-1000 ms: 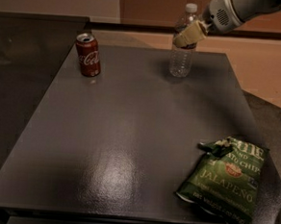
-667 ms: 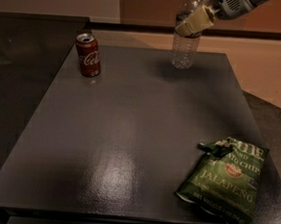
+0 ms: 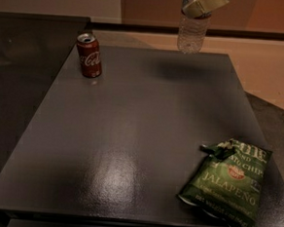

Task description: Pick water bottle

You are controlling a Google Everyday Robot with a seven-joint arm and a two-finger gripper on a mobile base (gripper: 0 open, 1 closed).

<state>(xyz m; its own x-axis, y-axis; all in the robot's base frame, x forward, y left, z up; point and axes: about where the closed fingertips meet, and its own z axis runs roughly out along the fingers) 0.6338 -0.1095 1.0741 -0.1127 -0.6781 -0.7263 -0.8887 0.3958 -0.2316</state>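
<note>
The clear ribbed water bottle hangs in the air above the far edge of the dark table, its top part cut off by the upper frame edge. My gripper is at the top of the camera view, shut on the bottle's upper part with its pale fingers around it. The bottle's shadow lies on the table below it. The bottle's cap is out of view.
A red Coca-Cola can stands upright at the table's far left. A green jalapeño chip bag lies at the near right corner. A lighter floor shows beyond the table's far and right edges.
My gripper has lifted the water bottle off the table and carried it upward. The can and the chip bag have not moved.
</note>
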